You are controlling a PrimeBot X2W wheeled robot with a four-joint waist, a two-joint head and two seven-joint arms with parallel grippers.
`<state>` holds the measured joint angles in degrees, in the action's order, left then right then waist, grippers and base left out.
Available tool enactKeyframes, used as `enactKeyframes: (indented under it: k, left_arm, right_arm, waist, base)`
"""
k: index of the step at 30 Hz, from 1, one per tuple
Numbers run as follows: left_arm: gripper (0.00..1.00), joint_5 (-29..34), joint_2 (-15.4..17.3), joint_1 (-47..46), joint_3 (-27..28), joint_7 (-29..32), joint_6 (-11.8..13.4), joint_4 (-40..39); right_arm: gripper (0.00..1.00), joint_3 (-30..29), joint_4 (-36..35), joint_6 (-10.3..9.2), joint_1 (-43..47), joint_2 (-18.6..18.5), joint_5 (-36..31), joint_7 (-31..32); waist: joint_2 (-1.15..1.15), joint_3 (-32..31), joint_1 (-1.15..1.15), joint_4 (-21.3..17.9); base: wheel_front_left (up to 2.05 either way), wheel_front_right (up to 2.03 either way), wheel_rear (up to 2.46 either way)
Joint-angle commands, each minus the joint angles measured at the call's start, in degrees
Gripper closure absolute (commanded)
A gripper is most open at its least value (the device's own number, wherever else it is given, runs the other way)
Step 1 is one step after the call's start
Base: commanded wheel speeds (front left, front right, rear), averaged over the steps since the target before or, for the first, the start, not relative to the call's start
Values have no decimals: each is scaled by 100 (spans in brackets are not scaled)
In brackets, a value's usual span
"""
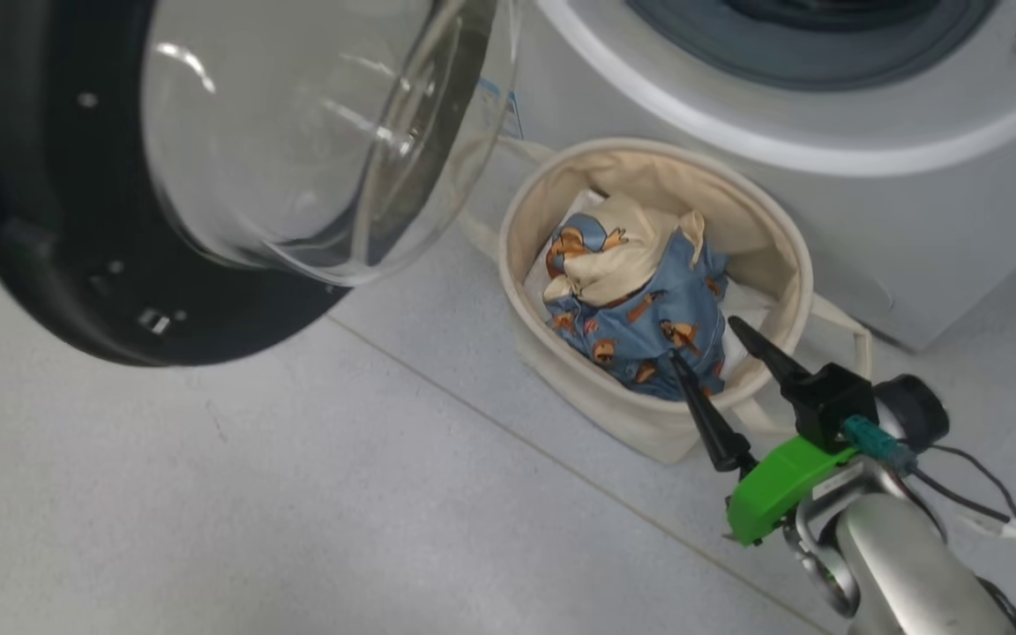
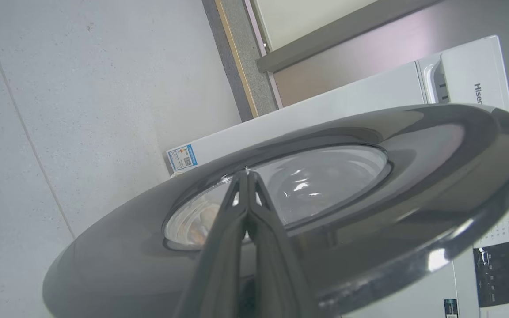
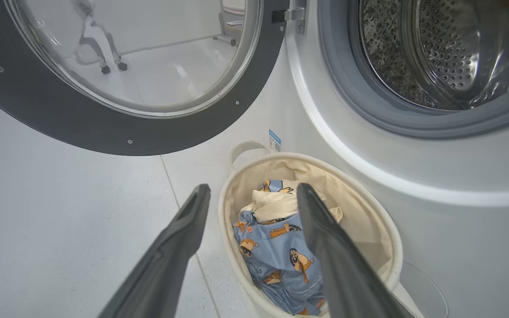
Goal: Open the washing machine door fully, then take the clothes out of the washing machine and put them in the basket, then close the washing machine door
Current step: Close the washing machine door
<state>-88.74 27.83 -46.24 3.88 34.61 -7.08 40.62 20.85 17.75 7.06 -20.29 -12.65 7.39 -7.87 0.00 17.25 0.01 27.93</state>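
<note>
Blue bear-printed clothes (image 1: 649,326), part cream, lie bunched in the canvas basket (image 1: 764,220) on the pale tiled floor (image 1: 296,494) beside the washing machine (image 1: 914,203); right tool (image 1: 701,336) released above, left tool (image 2: 247,173) clenched.

Washing machine door (image 1: 58,291) cut off left (also washing machine (image 1: 914,220), top).

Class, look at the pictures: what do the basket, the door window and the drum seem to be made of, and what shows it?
Basket: cream cloth, probably canvas, matt; its wall sags and creases.
Door window: clear glass or hard plastic, glossy; sharp highlights, things show through.
Drum: bright metal, likely stainless steel; shiny, with rows of punched holes.
</note>
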Motion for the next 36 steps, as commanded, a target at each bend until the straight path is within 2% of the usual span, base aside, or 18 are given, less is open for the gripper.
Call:
enactKeyframes:
  k: [1, 7, 13, 19, 29, 36]
  left_arm:
    - [100, 97, 338, 21, 72, 163, -40, -326]
    - [100, 154, 137, 272, -222, 337, -40, -965]
    - [100, 234, -243, 660, -622, 405, -41, -1783]
    - [100, 356, -588, 1074, -991, 355, -41, -2162]
    - [100, 302, -922, 1598, -1167, 167, -41, -2619]
    - [100, 280, -1095, 1799, -1242, -1, -41, -2853]
  right_arm:
    - [0, 122, -69, 43, 31, 151, 62, -140]
    - [0, 121, 252, 43, 72, 333, 134, -370]
    - [0, -20, 521, 43, 214, 542, 167, -581]
    - [0, -288, 619, 43, 525, 724, 178, -686]
    - [0, -534, 448, 43, 897, 894, 153, -711]
    - [0, -581, 318, 43, 951, 941, 146, -712]
  waist:
    - [0, -181, -1, 27]
    - [0, -470, -1, 32]
    - [0, -838, -1, -20]
    - [0, -1278, -1, -187]
    - [0, -1679, -1, -903]
    - [0, -1696, -1, -1516]
  base:
    - [0, 0, 0]
    - [0, 0, 0]
    - [0, 0, 0]
    - [0, 0, 0]
    - [0, 0, 0]
    - [0, 0, 0]
